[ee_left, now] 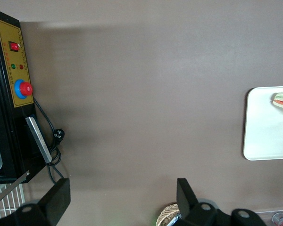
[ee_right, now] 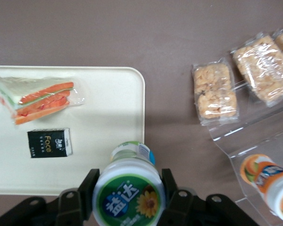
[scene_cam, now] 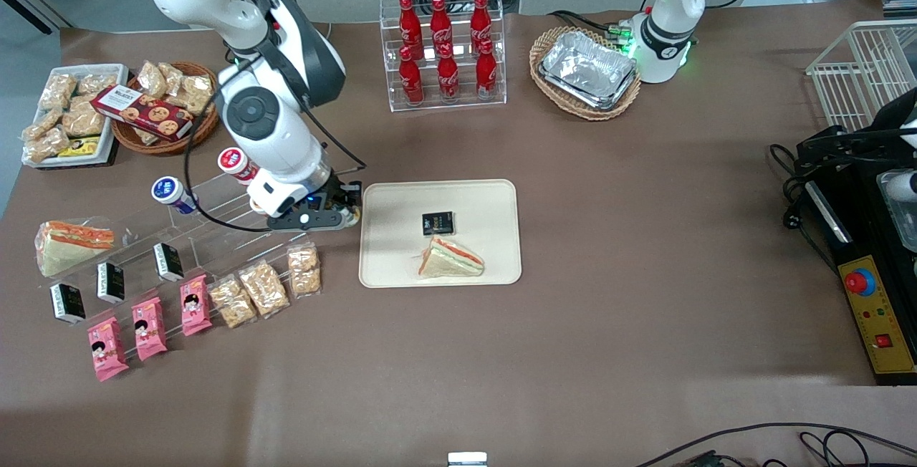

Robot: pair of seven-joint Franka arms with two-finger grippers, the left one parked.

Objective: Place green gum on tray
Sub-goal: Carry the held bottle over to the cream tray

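My right gripper (ee_right: 128,186) is shut on the green gum (ee_right: 129,188), a white canister with a green-and-white lid, one finger on each side of its lid. It hangs above the rim of the cream-beige tray (ee_right: 108,141) at the end nearest the working arm. In the front view the gripper (scene_cam: 337,210) sits just beside the tray's (scene_cam: 487,198) edge and the gum is hidden under the wrist. A wrapped sandwich (scene_cam: 450,258) and a small black box (scene_cam: 438,223) lie on the tray.
A clear tiered rack (scene_cam: 215,216) beside the gripper holds an orange-lidded canister (scene_cam: 236,163), a blue-lidded canister (scene_cam: 170,193) and snack packets (scene_cam: 304,270). A cola bottle rack (scene_cam: 444,51) and a wicker basket with foil trays (scene_cam: 586,71) stand farther from the front camera.
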